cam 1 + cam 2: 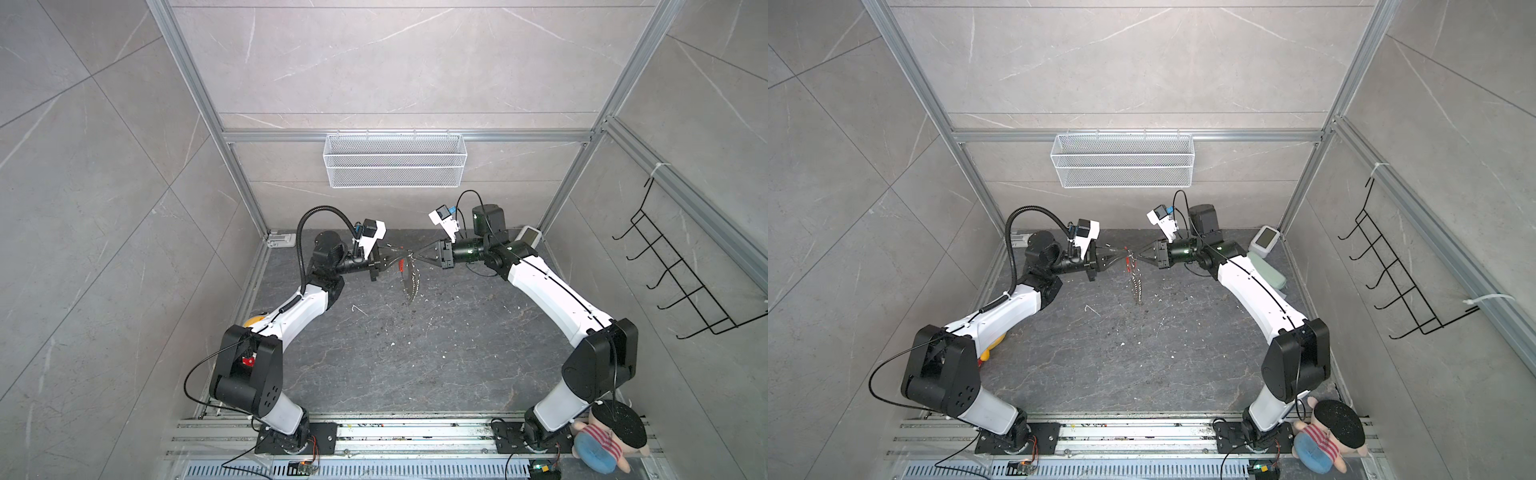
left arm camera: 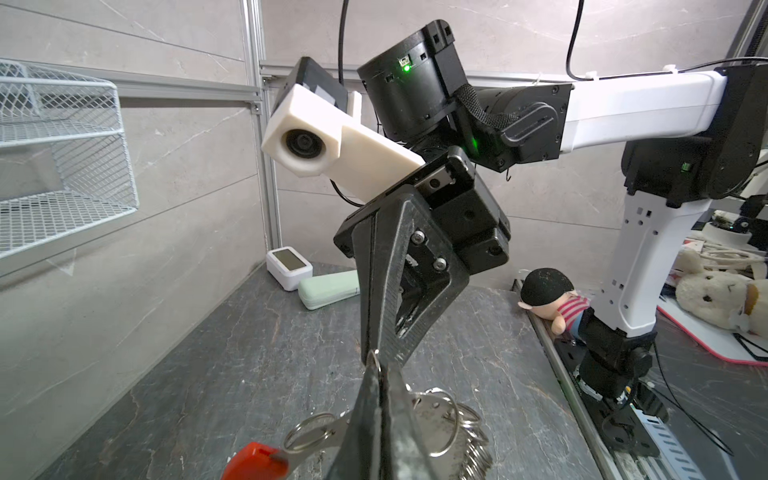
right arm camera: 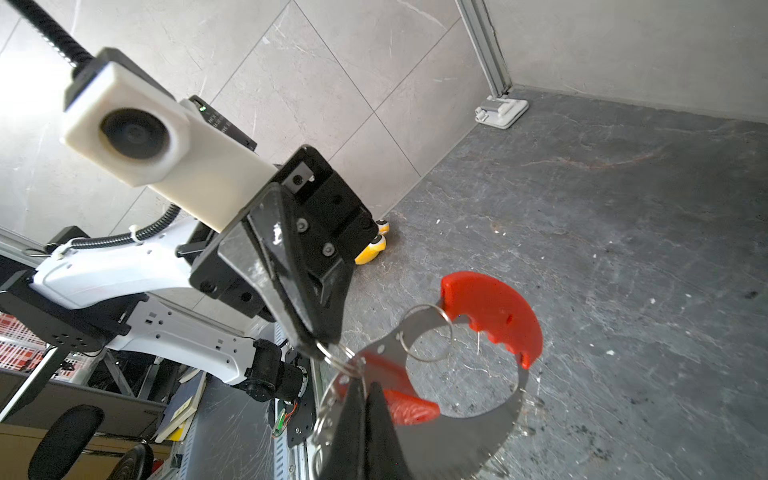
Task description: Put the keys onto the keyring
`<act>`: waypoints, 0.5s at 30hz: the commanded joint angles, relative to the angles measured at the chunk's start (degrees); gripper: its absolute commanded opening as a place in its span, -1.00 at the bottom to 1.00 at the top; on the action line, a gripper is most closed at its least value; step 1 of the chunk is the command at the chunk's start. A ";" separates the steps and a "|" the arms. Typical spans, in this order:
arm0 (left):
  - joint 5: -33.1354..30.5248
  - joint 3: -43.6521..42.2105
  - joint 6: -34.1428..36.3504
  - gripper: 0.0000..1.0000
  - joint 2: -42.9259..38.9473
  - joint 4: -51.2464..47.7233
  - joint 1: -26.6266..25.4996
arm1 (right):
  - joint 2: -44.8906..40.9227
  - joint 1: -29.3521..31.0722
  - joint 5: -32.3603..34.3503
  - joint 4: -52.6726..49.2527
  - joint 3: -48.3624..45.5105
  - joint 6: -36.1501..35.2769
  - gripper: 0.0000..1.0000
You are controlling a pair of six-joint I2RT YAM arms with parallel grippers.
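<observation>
Your left pincer (image 3: 311,345) is pressed together, pinching the metal end of the keys (image 2: 254,460); their red tag hangs just beside its tips. Your right pincer (image 2: 376,347), also pressed together, meets it almost tip to tip and grips the top of the keyring (image 3: 500,432). The grey band, with its curved red strip (image 3: 494,313) and silver loops, hangs down between both arms over the dark worktop (image 1: 374,365). A white mesh basket (image 1: 395,160) hangs on the back wall.
</observation>
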 commanded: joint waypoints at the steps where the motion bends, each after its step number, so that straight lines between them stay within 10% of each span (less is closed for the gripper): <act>1: -0.22 0.87 -9.02 -1.00 1.06 18.70 0.07 | 1.08 -0.32 -1.49 3.95 -1.85 5.29 -0.66; 6: -0.78 1.03 -15.30 -1.00 3.72 26.56 0.07 | -0.95 -0.47 1.64 1.89 -0.88 3.77 -0.28; 15: 0.94 3.01 -18.32 -1.00 5.61 27.27 0.07 | -9.19 -1.01 16.82 -3.49 -0.39 -10.30 -0.25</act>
